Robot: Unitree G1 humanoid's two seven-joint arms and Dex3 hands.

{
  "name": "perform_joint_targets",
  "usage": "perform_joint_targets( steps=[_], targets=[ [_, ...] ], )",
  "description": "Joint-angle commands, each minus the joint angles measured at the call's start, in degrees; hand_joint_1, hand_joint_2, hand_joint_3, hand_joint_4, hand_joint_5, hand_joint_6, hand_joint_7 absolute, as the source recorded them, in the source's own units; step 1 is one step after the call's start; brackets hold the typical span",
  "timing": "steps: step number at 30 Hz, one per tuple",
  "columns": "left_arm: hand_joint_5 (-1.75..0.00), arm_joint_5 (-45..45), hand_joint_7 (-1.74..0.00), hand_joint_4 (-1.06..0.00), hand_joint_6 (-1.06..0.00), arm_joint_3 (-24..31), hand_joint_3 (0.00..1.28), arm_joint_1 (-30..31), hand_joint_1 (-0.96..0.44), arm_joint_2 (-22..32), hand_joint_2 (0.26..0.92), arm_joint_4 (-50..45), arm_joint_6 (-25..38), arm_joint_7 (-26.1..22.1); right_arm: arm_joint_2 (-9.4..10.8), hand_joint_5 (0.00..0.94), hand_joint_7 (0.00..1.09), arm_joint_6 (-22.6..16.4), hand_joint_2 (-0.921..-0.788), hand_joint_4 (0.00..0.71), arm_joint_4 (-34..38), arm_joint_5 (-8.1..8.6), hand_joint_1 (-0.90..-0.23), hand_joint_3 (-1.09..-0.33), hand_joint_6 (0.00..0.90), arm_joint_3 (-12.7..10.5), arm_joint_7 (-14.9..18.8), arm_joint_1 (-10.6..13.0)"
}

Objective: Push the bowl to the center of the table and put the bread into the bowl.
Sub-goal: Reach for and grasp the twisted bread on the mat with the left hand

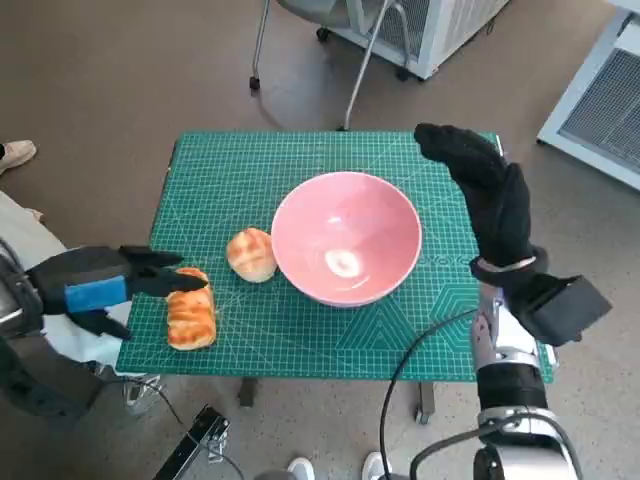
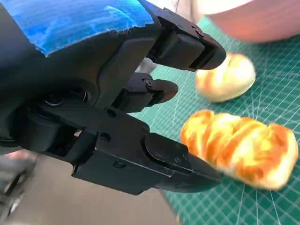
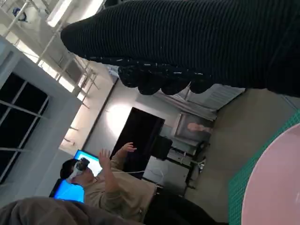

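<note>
I'm working in a lab or test room: a green cutting mat (image 1: 300, 330) covers the small worktop, white vented cabinets (image 1: 600, 100) and a wheeled metal frame (image 1: 350, 60) stand on bare floor, and a person (image 3: 108, 187) in a headset sits by a lit screen (image 3: 86, 157) under high strip lights (image 3: 58, 11).

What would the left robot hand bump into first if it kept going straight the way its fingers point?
Most likely the long bread. The left robot hand points across the mat, and its fingers are right beside that loaf. The round bread and bowl lie further on. Whether it already touches is unclear.
</note>
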Motion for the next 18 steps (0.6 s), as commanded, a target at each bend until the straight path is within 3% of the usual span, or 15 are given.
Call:
perform_joint_targets(
  steps=[1,18],
  targets=[
    [0.00,4.8,-0.01,-0.33,-0.45,-3.5,0.01,-2.6,-0.12,-1.4,0.782,2.3,-1.1,5.0,-0.5,0.014,0.79,1.3,-0.921,0.362,-0.4,0.03,-0.585,-0.813,-0.001,0.1,0.8,1.5],
    [0.00,19.4,0.00,-0.28,-0.38,-15.5,0.02,-8.8,-0.16,-5.8,0.870,6.7,3.8,15.4,-0.7,0.014,0.79,2.5,-0.921,0.363,-2.4,-0.28,-0.574,-0.815,-0.001,0.0,0.3,2.9]
  ],
)
